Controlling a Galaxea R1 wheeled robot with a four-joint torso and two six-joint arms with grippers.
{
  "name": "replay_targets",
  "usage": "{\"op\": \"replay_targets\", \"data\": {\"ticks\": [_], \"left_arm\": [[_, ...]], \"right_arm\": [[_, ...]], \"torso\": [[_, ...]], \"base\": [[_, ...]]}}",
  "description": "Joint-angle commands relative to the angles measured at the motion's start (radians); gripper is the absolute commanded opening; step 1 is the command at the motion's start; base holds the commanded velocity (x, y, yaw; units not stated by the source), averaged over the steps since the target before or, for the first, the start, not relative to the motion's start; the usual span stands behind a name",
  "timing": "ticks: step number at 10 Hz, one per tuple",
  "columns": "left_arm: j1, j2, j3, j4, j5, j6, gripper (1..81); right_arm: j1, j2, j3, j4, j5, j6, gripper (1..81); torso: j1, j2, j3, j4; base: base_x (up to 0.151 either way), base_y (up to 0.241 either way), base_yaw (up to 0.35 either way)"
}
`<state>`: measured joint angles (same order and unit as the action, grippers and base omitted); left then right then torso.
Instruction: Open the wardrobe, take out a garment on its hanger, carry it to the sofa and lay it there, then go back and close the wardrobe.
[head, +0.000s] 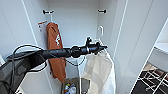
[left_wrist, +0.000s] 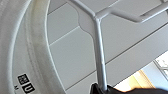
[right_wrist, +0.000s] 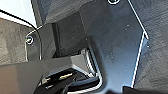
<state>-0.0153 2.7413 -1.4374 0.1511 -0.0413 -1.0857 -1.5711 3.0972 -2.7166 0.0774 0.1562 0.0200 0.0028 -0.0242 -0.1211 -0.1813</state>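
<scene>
A: Wardrobe (head: 75, 22) stands open, plain white inside. Left gripper (head: 101, 47) is reached in at the neck of the hanger (head: 100, 31).

B: Hanger's orientation?

A: Hook up, stem running roughly vertical, arms spreading below under the cloth. Thin, white, smooth; hook curved. In the left wrist view the stem (left_wrist: 100, 57) drops straight into the dark fingers (left_wrist: 95, 88), which are closed on it.

B: Garment?

A: Off-white garment (head: 98, 71) hangs long axis downward on the wardrobe's right side, light and loosely folded. Its lower edge is cut off by the frame. A pale collar band with a small printed label (left_wrist: 26, 82) curves past the wrist camera.

B: Anything else inside?

A: Rust-orange garment (head: 55, 52) with white marks, hanging left. A bin of small items (head: 71, 87) on the wardrobe's floor, contents too blurred to name.

B: Right gripper?

A: Empty, but whether open or closed I cannot tell; the right wrist view gives dark robot parts over grey floor (right_wrist: 12, 50).
</scene>
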Motion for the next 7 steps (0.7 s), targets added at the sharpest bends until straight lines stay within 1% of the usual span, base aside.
{"op": "replay_targets", "data": {"ticks": [1,4,5,7], "left_arm": [[-0.179,0.009,0.022,0.036,-0.055,0.015,1.0],[-0.156,0.009,0.052,0.044,-0.06,0.015,1.0],[-0.139,0.008,0.055,0.048,-0.086,0.017,1.0],[-0.108,0.009,0.055,0.076,-0.092,0.018,1.0]], "right_arm": [[0.028,0.005,0.006,0.002,-0.055,-0.002,81.1],[0.028,0.004,0.006,0.002,-0.044,-0.002,81.1],[0.027,0.004,0.006,0.002,-0.044,-0.002,81.1],[0.027,0.004,0.006,0.002,-0.044,-0.002,81.1]], "torso": [[0.0,0.0,0.0,0.0],[0.0,0.0,0.0,0.0],[0.0,0.0,0.0,0.0],[0.0,0.0,0.0,0.0]], "base": [[-0.109,0.0,0.0],[-0.121,0.0,0.0],[-0.128,0.0,0.0],[-0.128,0.0,0.0]]}}
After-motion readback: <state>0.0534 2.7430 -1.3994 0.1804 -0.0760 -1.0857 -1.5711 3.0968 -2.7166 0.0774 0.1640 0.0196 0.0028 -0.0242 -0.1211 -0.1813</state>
